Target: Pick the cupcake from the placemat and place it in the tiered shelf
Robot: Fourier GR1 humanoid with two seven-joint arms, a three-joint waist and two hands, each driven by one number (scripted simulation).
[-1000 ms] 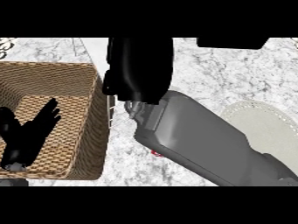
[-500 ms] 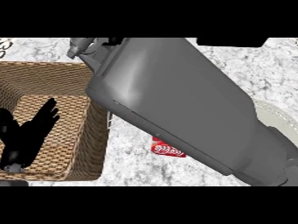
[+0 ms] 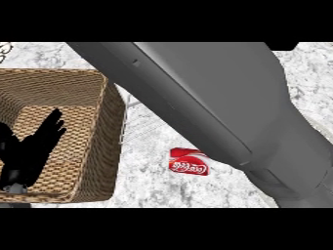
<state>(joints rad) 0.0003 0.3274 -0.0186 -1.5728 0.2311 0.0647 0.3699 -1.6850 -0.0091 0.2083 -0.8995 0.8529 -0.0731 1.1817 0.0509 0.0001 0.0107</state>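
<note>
Cupcake, placemat and shelf tiers cannot be made out anywhere in the head view, so where the task's thing sits cannot be told; it may be hidden under the big grey forearm or carried out of frame.

At the left of the frame a woven basket (image 3: 90,146) fills the space from the upper left down to the lower left. Inside it shows the left hand (image 3: 26,149), black, fingers straight and spread upward, holding nothing; it is resting there. Just beside the basket's right wall, thin wire bars (image 3: 136,128) stand on the marble counter (image 3: 161,185); these may belong to the tiered shelf, though that is only a judgement.

At lower centre a red can (image 3: 189,164) lies on the counter, just left of the forearm's edge and clear of it.

From upper centre to the lower right, the right forearm (image 3: 219,102) crosses the whole picture and covers most of the counter. The right hand is out of frame beyond the upper edge, so I cannot tell whether it is wide, narrow or holding the cupcake.

Risks, as I judge them: the forearm blocks the view of the target, so a placement would go unseen and could miss a tier; the arm's underside passes close to the can and the wire bars and could knock either; the can could roll if nudged.
</note>
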